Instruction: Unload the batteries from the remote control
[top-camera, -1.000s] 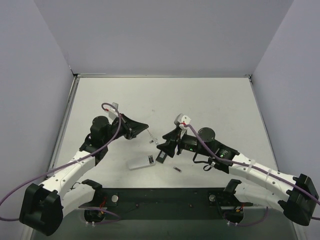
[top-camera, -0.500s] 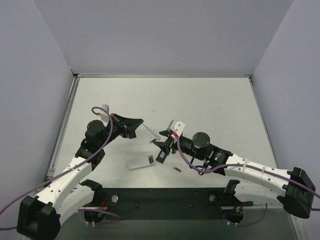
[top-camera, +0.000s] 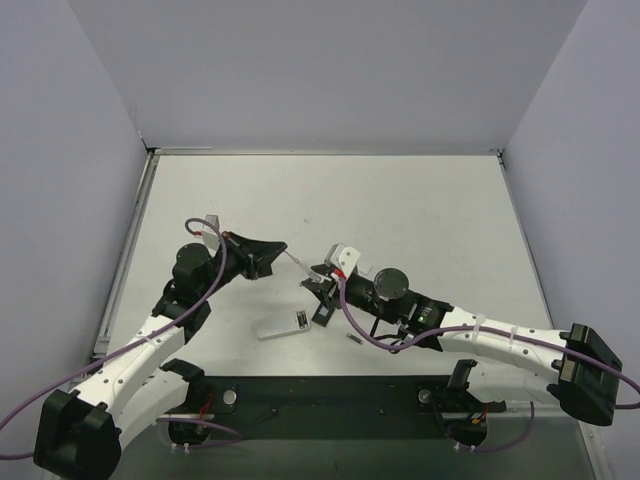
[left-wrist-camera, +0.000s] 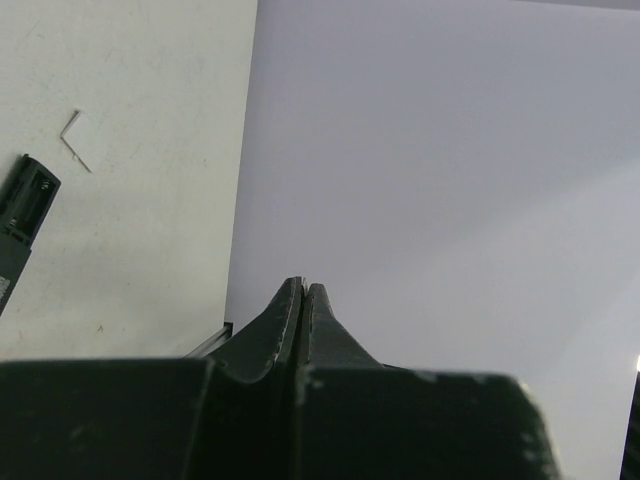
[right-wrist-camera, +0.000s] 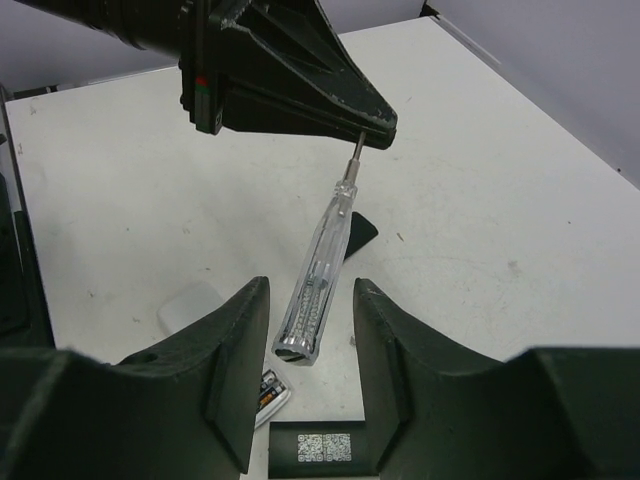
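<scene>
My left gripper is shut on the thin metal tip of a small screwdriver with a clear translucent handle and holds it slanting above the table; its fingers also show in the right wrist view. My right gripper is open, its jaws on either side of the screwdriver's free end without touching it. The black remote control lies below my right gripper, its labelled face up. One small dark battery lies loose on the table near the front. Small cylinders show at the end of the whitish block.
A small dark flat piece lies on the table beyond the screwdriver. The black base plate runs along the near edge. Grey walls close the back and both sides.
My right gripper has moved left, and its open jaws now sit around the screwdriver's free end. My left gripper has drawn back a little and swung the screwdriver towards the right arm.
</scene>
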